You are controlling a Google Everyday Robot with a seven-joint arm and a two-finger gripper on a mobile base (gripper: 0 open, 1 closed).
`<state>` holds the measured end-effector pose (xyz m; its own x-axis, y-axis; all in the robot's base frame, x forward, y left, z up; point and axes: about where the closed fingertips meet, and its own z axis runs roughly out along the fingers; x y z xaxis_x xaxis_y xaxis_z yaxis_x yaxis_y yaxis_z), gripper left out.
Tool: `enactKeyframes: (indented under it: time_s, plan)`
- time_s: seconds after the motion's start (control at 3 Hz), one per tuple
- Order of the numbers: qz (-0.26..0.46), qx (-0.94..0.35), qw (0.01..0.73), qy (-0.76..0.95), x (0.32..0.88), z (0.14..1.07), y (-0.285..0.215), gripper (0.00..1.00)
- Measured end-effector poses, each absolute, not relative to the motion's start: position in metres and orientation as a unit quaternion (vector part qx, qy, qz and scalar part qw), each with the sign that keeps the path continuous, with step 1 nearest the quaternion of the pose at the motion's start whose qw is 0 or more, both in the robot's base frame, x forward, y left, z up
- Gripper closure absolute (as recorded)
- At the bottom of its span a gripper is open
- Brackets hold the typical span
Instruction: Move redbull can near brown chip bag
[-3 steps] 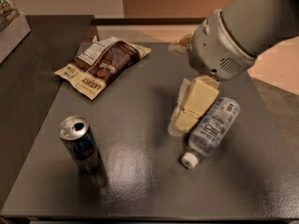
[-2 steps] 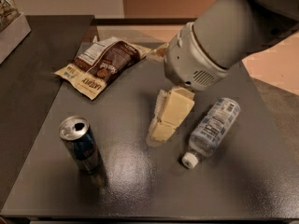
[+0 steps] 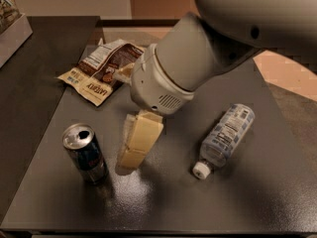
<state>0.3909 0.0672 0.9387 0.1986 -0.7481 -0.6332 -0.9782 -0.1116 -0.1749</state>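
The redbull can [image 3: 85,153] stands upright near the front left of the dark table [image 3: 198,202], its silver top with the opening facing up. The brown chip bag [image 3: 102,69] lies flat at the back left, label side up, partly hidden by my arm. My gripper [image 3: 131,161] points down over the table just right of the can, a small gap away from it, and holds nothing that I can see. The big white wrist housing [image 3: 163,83] sits above it and covers the bag's right edge.
A clear plastic bottle [image 3: 226,137] with a white cap lies on its side to the right of the gripper. A pale box [image 3: 11,24] stands at the far left on a second dark surface. The floor shows beyond the table's right edge.
My arm has swung left, from above the bottle to the middle of the table, bringing the gripper close to the can's right side. The can, bag and bottle have not moved.
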Motion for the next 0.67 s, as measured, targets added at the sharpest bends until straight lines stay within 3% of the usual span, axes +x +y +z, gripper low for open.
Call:
enactKeyframes:
  time_s: [0.67]
  plan:
    - [0.229,-0.746,0.257,0.570,0.373,0.913,0.104,0.00]
